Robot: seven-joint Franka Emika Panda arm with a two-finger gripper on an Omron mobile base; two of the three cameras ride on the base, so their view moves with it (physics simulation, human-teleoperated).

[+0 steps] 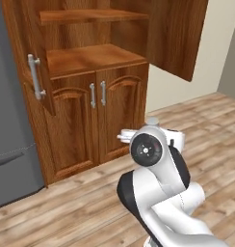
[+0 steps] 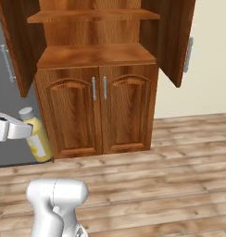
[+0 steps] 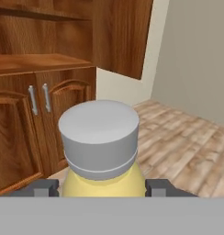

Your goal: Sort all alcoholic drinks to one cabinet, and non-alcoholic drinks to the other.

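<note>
Gripping the yellow juice bottle [image 3: 103,183] just below its grey cap [image 3: 99,137], our gripper [image 3: 103,187] holds it upright before the open cabinet [image 2: 96,55].

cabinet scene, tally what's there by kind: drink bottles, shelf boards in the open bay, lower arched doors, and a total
Drink bottles: 1, the yellow juice bottle with a grey cap, between the end effector fingers.
Shelf boards in the wooden cabinet open bay: 2, both bare.
Lower arched-panel doors: 2, both closed.
Total: 5
</note>
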